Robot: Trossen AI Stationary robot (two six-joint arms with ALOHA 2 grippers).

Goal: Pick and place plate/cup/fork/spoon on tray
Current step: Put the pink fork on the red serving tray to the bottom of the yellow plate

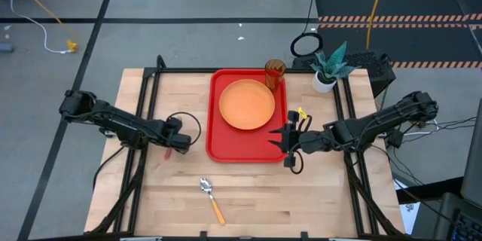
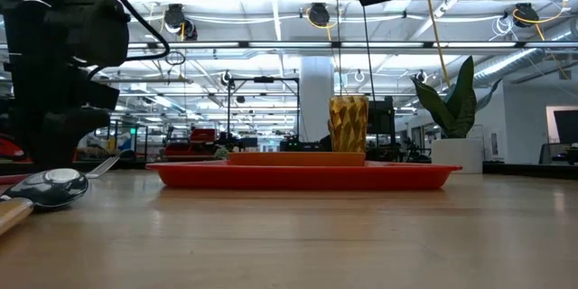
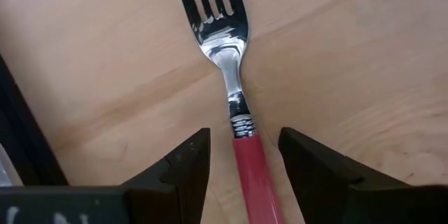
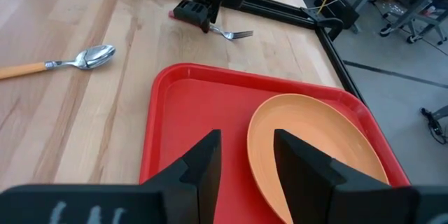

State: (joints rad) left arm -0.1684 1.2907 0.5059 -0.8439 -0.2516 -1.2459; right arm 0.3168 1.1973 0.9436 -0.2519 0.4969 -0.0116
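Note:
The fork (image 3: 224,35) lies flat on the wooden table left of the red tray (image 1: 218,147), tines toward the table's far edge. My left gripper (image 3: 245,140) is open and low over it, one finger on each side of the pink-red handle (image 3: 253,178) just behind the neck, with a gap on both sides. The orange plate (image 1: 247,104) lies on the tray. The amber cup (image 1: 275,74) stands upright at the tray's far right corner. The spoon (image 1: 212,198) lies on the table near the front edge. My right gripper (image 1: 287,140) is open and empty over the tray's right rim.
A white pot with a teal plant (image 1: 327,68) stands at the table's far right, beyond the tray. A small yellow thing (image 1: 301,112) is on my right gripper. Black frame rails (image 1: 147,90) run along the table's left and right sides.

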